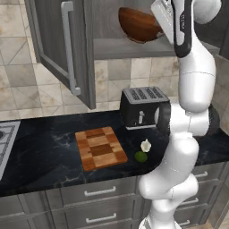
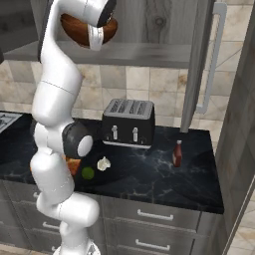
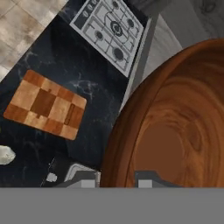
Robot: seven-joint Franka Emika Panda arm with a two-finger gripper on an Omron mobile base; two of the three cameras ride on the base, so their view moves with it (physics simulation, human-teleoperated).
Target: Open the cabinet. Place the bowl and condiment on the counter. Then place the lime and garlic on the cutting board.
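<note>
While cabinet hangs open, one bowl, one lime, one garlic

Black four-slot toaster against the beige tiled wall, white gas hob at far left, grey drawers with short handles below

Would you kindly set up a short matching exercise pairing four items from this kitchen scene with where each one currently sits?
Items:
1. bowl
2. condiment bottle
3. garlic
4. cutting board

Places:
A. on the counter, right of the toaster in the right base view
B. up at the open cabinet shelf, tilted, at the gripper
C. flat on the counter between the stove and the garlic
D. on the counter, just behind the lime

Pairs: 1-B, 2-A, 3-D, 4-C
</note>
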